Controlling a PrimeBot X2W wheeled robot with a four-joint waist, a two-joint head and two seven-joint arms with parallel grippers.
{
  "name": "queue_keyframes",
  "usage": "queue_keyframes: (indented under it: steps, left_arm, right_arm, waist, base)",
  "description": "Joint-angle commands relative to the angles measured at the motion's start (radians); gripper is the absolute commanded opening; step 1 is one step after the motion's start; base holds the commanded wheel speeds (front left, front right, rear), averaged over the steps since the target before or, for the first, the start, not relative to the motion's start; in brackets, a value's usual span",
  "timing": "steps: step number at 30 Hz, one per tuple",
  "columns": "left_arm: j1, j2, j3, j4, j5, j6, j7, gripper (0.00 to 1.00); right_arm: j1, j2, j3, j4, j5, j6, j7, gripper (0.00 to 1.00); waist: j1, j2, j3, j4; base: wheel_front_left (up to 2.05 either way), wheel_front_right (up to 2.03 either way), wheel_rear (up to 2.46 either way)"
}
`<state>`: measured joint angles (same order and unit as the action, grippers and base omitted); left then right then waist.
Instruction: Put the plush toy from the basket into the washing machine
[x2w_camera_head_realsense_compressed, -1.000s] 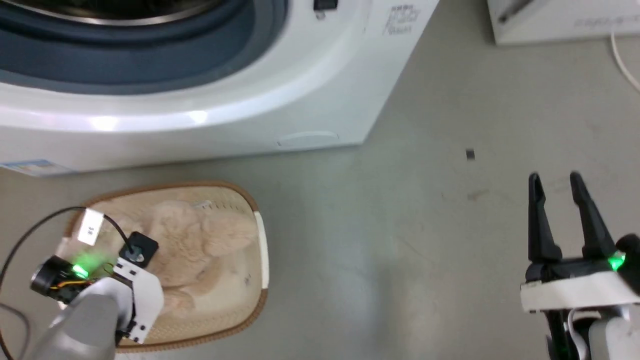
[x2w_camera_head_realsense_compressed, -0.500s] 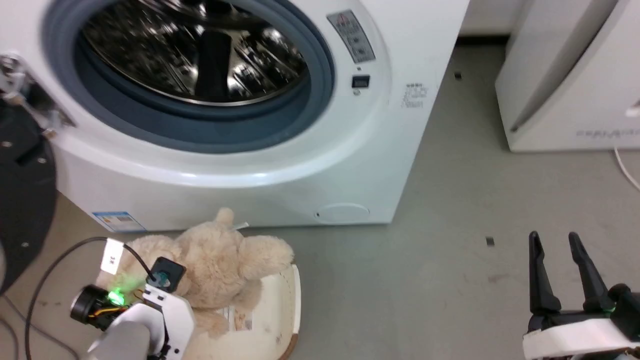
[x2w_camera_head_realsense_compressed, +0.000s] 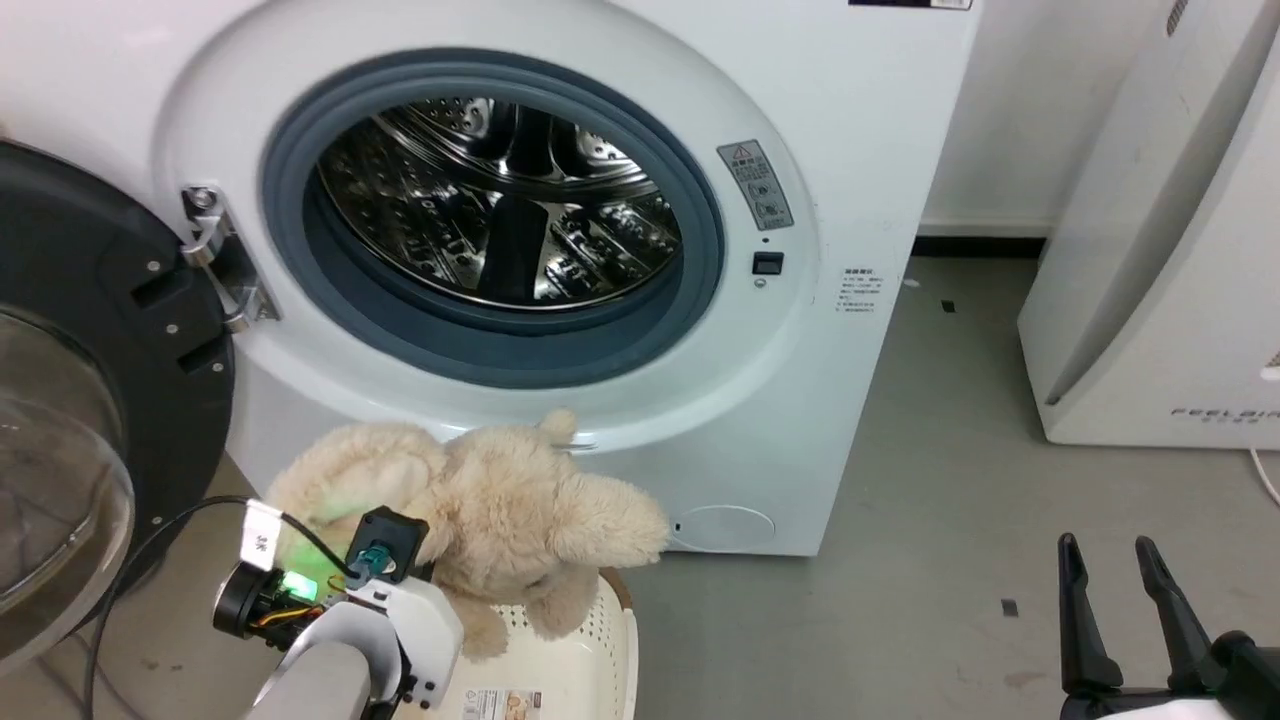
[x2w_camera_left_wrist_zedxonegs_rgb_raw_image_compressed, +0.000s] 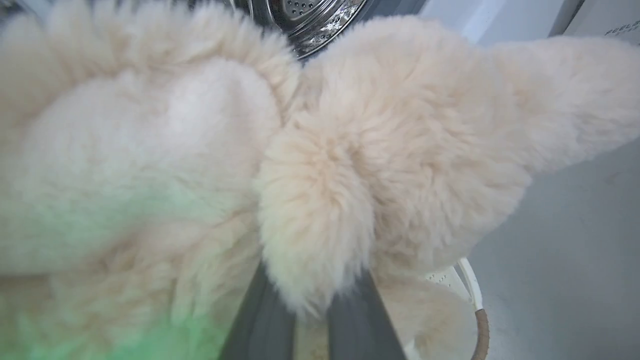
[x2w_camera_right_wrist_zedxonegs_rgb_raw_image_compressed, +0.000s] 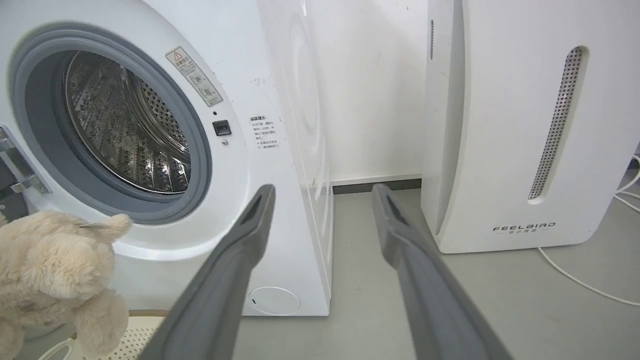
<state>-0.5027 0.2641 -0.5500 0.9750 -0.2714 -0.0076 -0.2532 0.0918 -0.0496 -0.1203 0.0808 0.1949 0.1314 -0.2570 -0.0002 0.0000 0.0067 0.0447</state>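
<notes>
Head view: plush toy (x2w_camera_head_realsense_compressed: 480, 510) hangs over basket (x2w_camera_head_realsense_compressed: 600, 665), below the open washing machine (x2w_camera_head_realsense_compressed: 860, 150) drum. Left gripper (x2w_camera_left_wrist_zedxonegs_rgb_raw_image_compressed: 316, 300) pinches a fur tuft. Right gripper (x2w_camera_head_realsense_compressed: 1107, 550) spread, empty.

Tips of left gripper (x2w_camera_left_wrist_zedxonegs_rgb_raw_image_compressed: 314, 295) buried in plush toy (x2w_camera_left_wrist_zedxonegs_rgb_raw_image_compressed: 400, 150) fur. Most of basket (x2w_camera_head_realsense_compressed: 600, 660) hidden under it, cut by bottom edge. Open door (x2w_camera_head_realsense_compressed: 120, 330) cropped at left.

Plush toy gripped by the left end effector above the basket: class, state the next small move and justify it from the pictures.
Probably raise the left end effector and carry the plush toy up and forward. The toy hangs over the basket, its top level with the lower front rim of the washing machine, below the grey gasket; the door stands open and the drum looks empty.
</notes>
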Motion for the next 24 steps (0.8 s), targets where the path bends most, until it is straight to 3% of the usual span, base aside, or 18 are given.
queue_keyframes:
  steps: [1,12,24]
  left_arm:
    - [0.013,0.007,0.014,-0.033,-0.009,0.015,-0.008,0.00]
    - [0.085,0.039,0.098,-0.312,-0.021,0.099,-0.008,0.00]
    - [-0.011,0.030,0.180,-0.375,-0.024,0.115,-0.009,0.00]
  right_arm:
    - [0.011,-0.001,0.000,0.001,0.005,-0.001,-0.005,1.00]
    - [0.005,-0.001,0.011,-0.003,0.014,-0.001,-0.005,1.00]
    - [-0.052,-0.001,0.016,-0.019,0.008,-0.001,-0.005,1.00]
  waist:
    - [0.0002,0.0000,-0.008,0.005]
    - [0.0002,0.0000,-0.010,-0.003]
    - [0.0002,0.0000,0.115,-0.068]
  base:
    - [0.00,0.00,0.00]
    - [0.00,0.00,0.00]
    - [0.00,0.00,0.00]
